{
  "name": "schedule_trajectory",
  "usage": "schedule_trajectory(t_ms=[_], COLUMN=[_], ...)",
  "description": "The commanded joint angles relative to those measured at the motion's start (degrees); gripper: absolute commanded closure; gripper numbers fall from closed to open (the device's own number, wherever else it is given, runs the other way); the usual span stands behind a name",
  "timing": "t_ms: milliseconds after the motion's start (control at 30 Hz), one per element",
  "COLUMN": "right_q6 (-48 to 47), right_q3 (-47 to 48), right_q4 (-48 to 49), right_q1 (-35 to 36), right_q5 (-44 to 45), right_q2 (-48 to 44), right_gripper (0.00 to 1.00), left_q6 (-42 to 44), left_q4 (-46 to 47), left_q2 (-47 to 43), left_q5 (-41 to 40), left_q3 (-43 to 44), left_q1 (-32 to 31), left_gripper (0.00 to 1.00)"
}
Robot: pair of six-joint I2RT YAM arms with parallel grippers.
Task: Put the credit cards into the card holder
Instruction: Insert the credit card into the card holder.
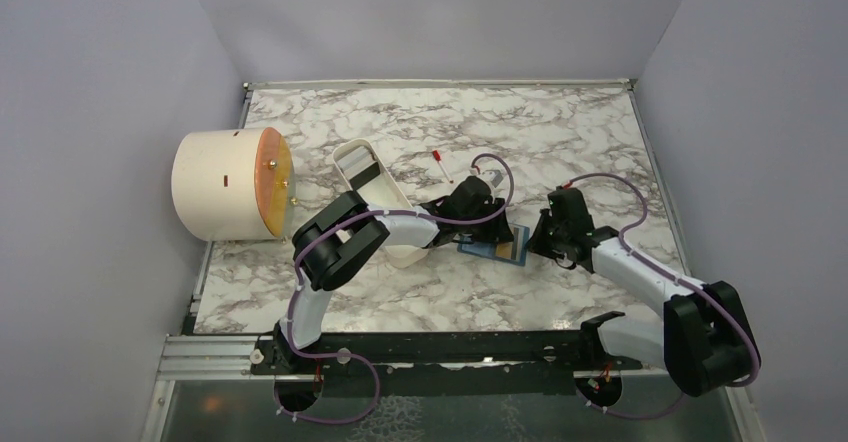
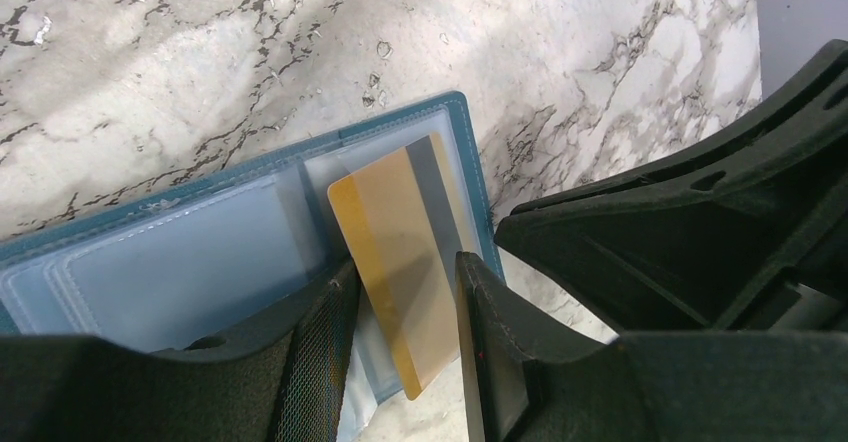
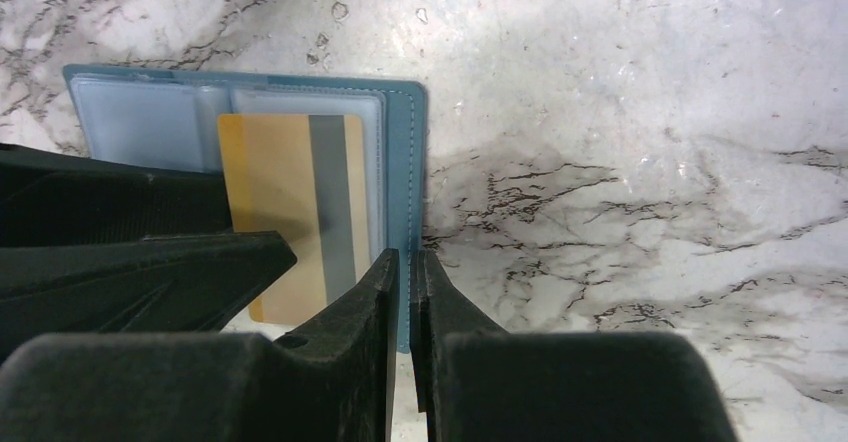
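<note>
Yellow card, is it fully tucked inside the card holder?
No, the yellow card sticks out past the edge of the card holder, its near end between the left end effector's part-open fingers.

Teal holder (image 3: 405, 162), yellow card (image 3: 270, 172) (grey stripe)

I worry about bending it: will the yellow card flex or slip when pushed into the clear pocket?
The yellow card looks stiff, flat against the card holder. Its glossy face may slip. The card holder seems light and may slide unless the right gripper pins its edge.
</note>
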Motion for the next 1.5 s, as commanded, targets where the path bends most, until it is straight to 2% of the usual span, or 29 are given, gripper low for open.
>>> schedule_trajectory(t_ms=[0,200,367,633,1133,1267,1467], right_q6=[-0.41,-0.6,-1.25,-2.02,-2.91,-2.82,-2.18], right_q3=[1.48,1.46,1.07,0.77,3.35,3.38,3.31], right_q4=[0.9,3.28,5.2,6.4,-0.38,-1.64,-0.57], right_q1=[0.22,0.22,0.2,0.21,0.2,0.22,0.2], right_q5=[2.21,1.45,0.99,0.94,2.28,2.24,1.73], right_q2=[2.26,4.95,5.29,5.71,1.06,-1.45,-1.45], right_gripper=[0.9,0.91,0.92,0.92,0.9,0.89,0.9], left_q6=[2.85,5.42,5.75,7.23,9.13,10.15,9.53], left_q4=[-2.92,-3.5,-0.76,0.35,-7.03,-10.93,-8.12], left_q2=[-1.31,-2.06,-1.24,-0.78,-3.76,-3.67,-3.05], left_q5=[-2.98,-5.03,-2.81,-0.49,-3.41,-3.96,-1.95], left_q3=[0.75,0.69,0.26,1.29,4.16,6.16,4.38], left_q1=[-0.47,-0.59,-1.33,-1.74,-1.35,-1.35,-1.24], left_gripper=[0.57,0.57,0.64,0.64,0.46,0.45,0.45])
